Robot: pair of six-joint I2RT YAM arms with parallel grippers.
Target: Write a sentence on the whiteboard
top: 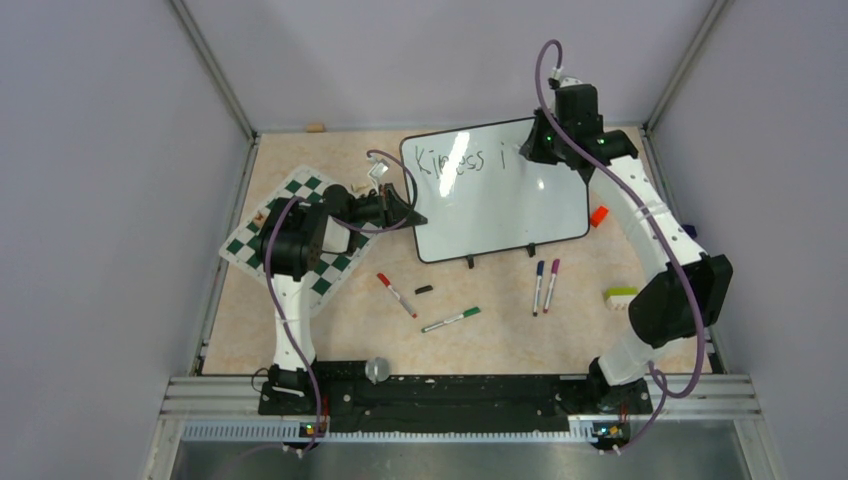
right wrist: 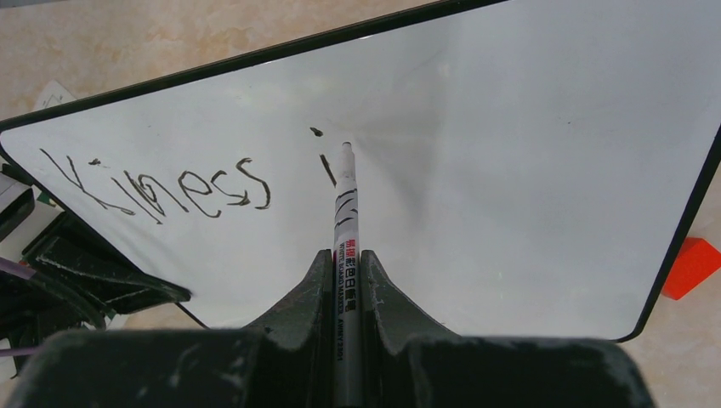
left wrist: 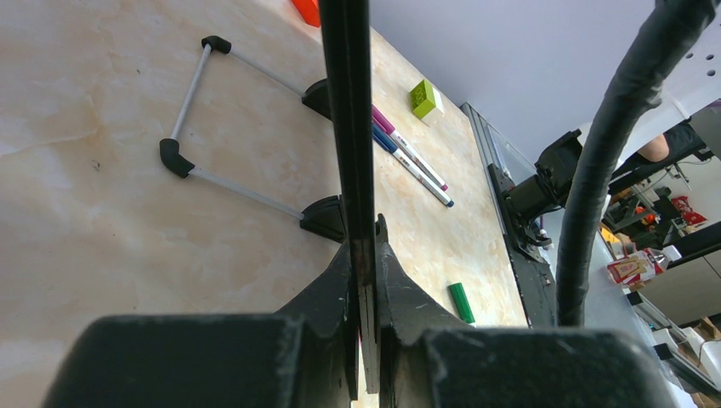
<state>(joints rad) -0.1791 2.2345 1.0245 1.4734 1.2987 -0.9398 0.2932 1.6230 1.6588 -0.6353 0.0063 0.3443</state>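
The whiteboard point(top: 500, 195) stands toward the far edge of the desk, from the middle across to the right, resting on two small black feet along its near side. The left tool point(left wrist: 366, 246) is clamped on the board's left edge, one finger on each face of the thin black frame. The right tool point(right wrist: 344, 259) reaches in over the board's far right corner and is closed tight on a white-barrelled marker point(right wrist: 344, 212), whose tip is at the glossy surface just beside the last stroke; whether it touches cannot be told. The sentence point(right wrist: 161, 187) runs in one line along the top left of the board and reads roughly "Kiness", followed by a dotted "i". A green-and-white chess mat point(top: 305, 188) lies near the left edge of the desk, under the left arm. Between the board and the near edge lie a red marker point(top: 397, 295), a small black cap point(top: 424, 289), a green marker point(top: 450, 320), and a blue marker point(top: 538, 287) just beside a purple marker point(top: 551, 285). Near the right edge lie an orange block point(top: 599, 215) and a green-and-white block point(top: 620, 297).
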